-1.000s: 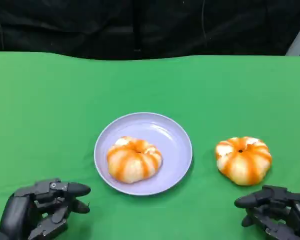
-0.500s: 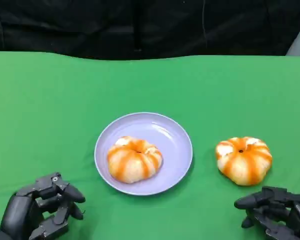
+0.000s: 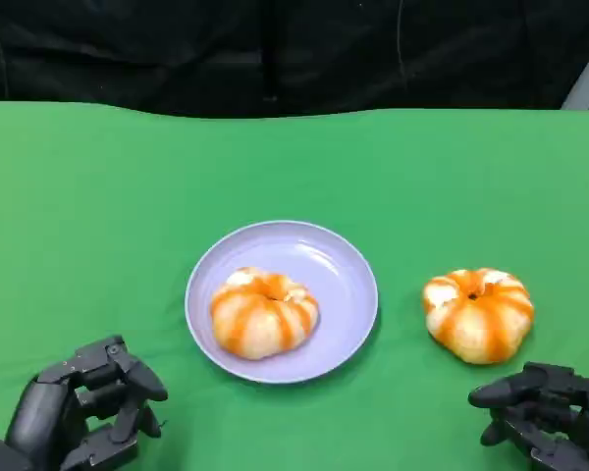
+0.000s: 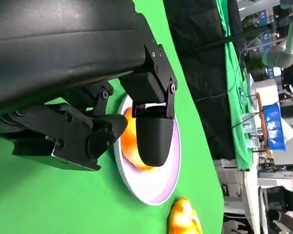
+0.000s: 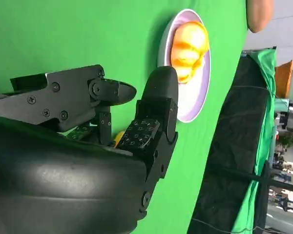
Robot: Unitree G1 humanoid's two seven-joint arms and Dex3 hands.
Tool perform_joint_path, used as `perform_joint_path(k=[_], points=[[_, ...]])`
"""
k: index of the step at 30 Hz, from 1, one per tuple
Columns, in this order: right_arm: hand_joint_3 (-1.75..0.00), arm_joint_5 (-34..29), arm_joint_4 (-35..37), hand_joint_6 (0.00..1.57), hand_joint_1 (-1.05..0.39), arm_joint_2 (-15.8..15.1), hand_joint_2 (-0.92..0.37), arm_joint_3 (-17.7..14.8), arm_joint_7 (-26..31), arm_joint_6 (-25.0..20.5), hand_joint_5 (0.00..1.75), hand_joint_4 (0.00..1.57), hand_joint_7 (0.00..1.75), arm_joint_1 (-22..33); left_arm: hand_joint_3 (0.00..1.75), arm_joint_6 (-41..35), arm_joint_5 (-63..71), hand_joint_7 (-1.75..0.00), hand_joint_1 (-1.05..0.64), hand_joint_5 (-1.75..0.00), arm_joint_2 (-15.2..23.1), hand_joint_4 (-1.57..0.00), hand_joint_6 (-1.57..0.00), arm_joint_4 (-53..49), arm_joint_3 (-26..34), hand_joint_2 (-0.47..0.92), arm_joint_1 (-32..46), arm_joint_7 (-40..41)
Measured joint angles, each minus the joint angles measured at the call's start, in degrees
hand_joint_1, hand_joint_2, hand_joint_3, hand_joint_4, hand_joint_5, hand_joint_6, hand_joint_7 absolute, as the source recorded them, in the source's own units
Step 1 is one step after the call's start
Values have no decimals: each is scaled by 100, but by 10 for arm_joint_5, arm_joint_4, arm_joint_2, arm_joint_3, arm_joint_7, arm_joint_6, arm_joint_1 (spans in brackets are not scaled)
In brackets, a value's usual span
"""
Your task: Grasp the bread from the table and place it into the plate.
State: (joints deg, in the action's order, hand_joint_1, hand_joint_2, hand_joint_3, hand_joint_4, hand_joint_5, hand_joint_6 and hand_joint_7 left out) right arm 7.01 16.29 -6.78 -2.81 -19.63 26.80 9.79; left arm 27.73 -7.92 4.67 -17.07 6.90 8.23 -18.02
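**Fingers empty on both sides, one bread in, one to go**

Fingers (image 3: 128,378) on the left hand (image 3: 83,417) are curled in with nothing in them, and the right hand (image 3: 545,412) holds nothing either, fingers apart, low at the near edge of the green desk (image 3: 98,196). So, progress: the purple plate (image 3: 339,260) in the middle already has one orange-striped bread (image 3: 263,312) sitting in it. A second bread (image 3: 478,314) sits on the desk, just right of the plate and just beyond the right hand. I'd say that grab and drop is what's left.
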Motion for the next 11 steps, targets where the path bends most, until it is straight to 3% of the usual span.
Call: perform_joint_path(k=[11], points=[[-37, -1, -9, 96, -2, 1, -92, 0, 1, -2, 126, 76, 61, 6, 98, -11, 0, -130, 13, -158, 6, -83, -89, 21, -2, 66, 8, 0]])
